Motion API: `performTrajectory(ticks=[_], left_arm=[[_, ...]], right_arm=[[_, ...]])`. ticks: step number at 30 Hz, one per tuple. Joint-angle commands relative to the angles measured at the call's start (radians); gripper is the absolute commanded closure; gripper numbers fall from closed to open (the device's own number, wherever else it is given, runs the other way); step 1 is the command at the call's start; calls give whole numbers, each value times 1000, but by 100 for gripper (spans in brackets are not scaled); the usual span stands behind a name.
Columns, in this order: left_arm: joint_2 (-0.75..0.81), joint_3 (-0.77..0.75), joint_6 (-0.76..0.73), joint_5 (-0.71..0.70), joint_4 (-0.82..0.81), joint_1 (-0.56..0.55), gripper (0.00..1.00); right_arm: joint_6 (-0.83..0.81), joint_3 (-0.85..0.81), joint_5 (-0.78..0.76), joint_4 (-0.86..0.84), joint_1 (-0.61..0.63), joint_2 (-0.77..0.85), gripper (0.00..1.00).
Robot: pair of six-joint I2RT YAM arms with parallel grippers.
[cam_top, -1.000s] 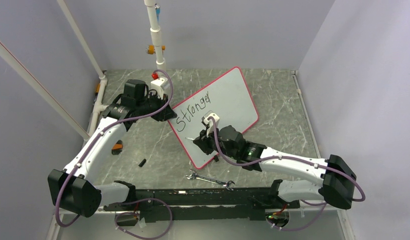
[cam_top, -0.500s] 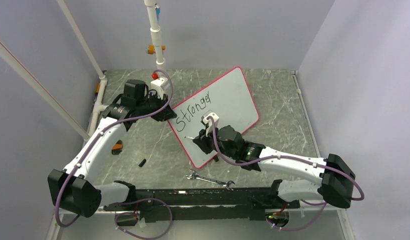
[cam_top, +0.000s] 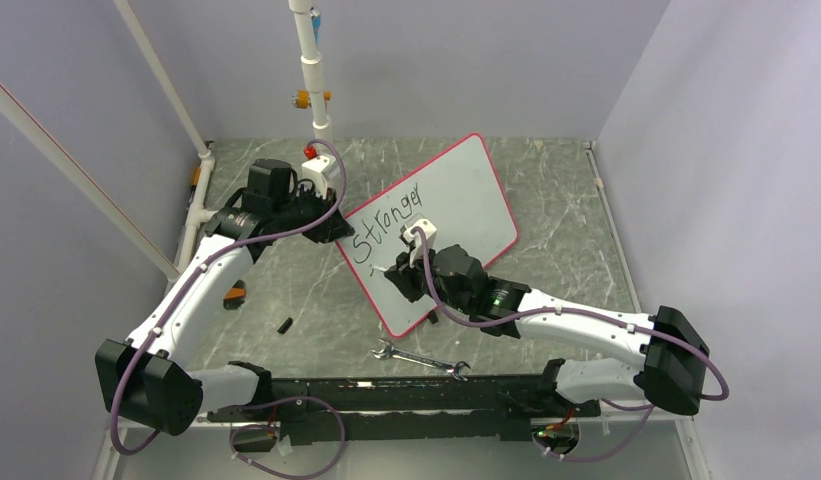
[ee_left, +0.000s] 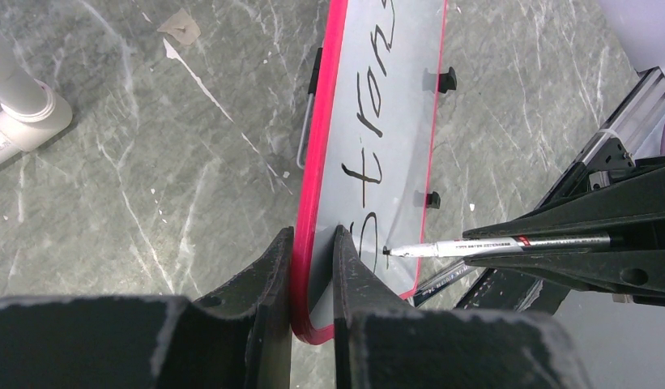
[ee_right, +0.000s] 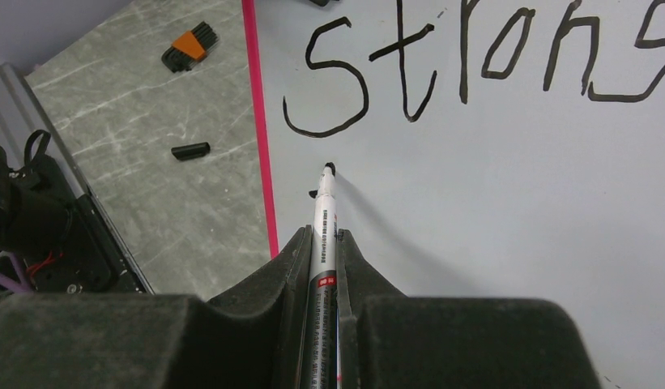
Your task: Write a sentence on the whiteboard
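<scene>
The whiteboard (cam_top: 464, 195), white with a red rim, is held up at a tilt above the table. Black lettering, the sentence (cam_top: 387, 221), reads "Stronger" in one line. My left gripper (cam_top: 333, 222) is shut on the board's rim at its left corner; in the left wrist view the fingers (ee_left: 313, 237) pinch the red edge (ee_left: 311, 203). My right gripper (ee_right: 323, 237) is shut on a white marker (ee_right: 322, 212). The marker's black tip (ee_right: 329, 168) rests on the board (ee_right: 515, 211) just below the "S" (ee_right: 329, 81). A tiny black dot (ee_right: 313, 194) sits beside it.
A steel wrench (cam_top: 422, 359) lies in front of the board near the black base rail (cam_top: 406, 395). A small black cap (cam_top: 284, 325) and an orange-and-black piece (cam_top: 233, 296) lie to the left. A white pipe (cam_top: 311, 65) stands at the back.
My right gripper has shifted slightly up and left over the board with the marker. The left gripper and the board have not moved.
</scene>
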State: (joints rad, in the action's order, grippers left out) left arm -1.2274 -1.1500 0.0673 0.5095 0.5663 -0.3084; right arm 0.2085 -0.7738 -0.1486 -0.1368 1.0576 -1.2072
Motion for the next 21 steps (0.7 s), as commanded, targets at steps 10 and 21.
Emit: performTrajectory(ticks=[10, 21], left_arm=[[22, -4, -104, -208, -15, 12, 100], [22, -3, -104, -208, -14, 11, 100]], right_arm=[[2, 13, 73, -16, -3, 14, 100], [25, 70, 45, 13, -2, 48, 100]])
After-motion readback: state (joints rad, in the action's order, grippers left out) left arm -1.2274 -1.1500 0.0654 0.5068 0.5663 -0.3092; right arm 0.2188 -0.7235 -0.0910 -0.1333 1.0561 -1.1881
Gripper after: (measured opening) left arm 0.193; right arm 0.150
